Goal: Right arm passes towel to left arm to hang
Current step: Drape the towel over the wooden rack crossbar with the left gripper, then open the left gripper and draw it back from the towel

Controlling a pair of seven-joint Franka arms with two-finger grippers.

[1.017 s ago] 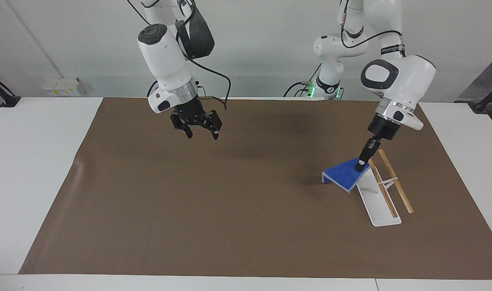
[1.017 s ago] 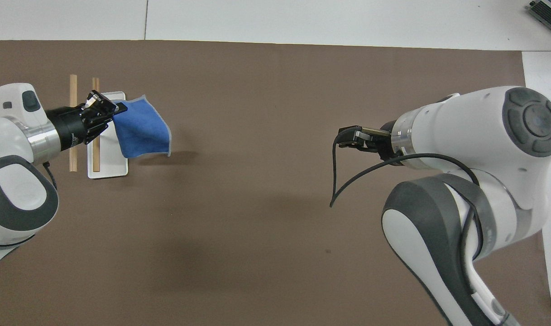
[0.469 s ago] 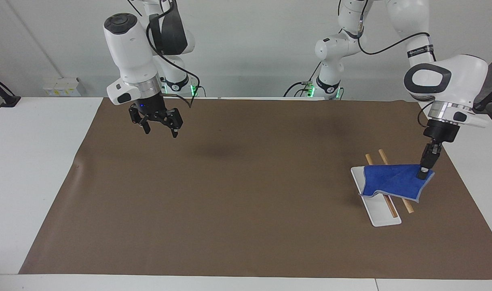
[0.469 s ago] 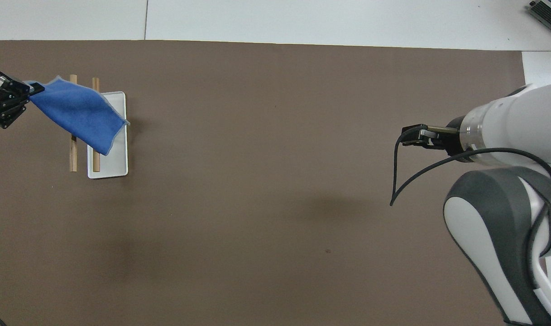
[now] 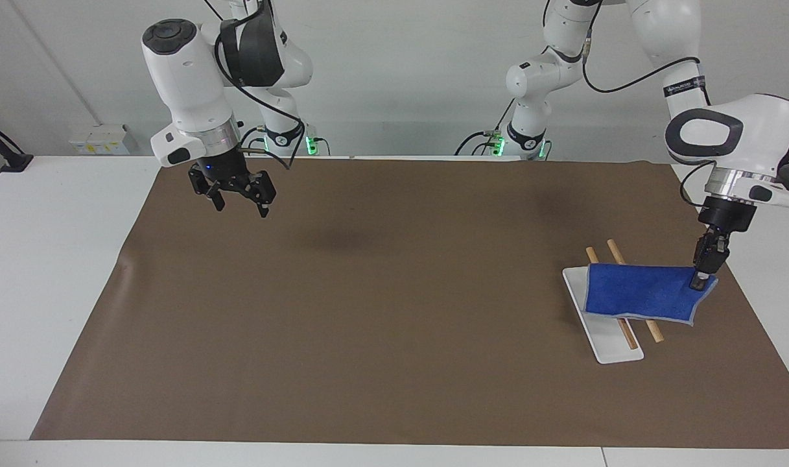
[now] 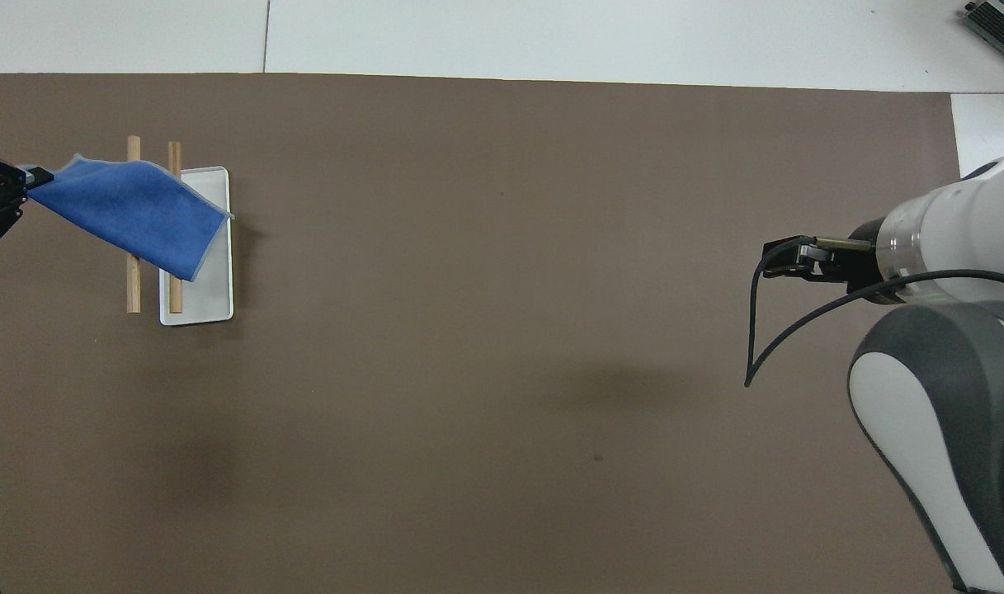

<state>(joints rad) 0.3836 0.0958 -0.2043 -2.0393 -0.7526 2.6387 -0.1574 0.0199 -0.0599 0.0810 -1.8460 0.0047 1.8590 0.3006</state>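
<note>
Towel drapes over the rack, corner clamped in left tool; right tool hangs spread, empty.

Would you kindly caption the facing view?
Left gripper drapes the blue towel across the wooden rack; right gripper waits open.

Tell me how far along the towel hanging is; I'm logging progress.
The right gripper hangs open and empty over the mat. In hand: the left gripper pinches a corner of the towel, which is draped across the rack's two wooden rails. Left: release.
</note>
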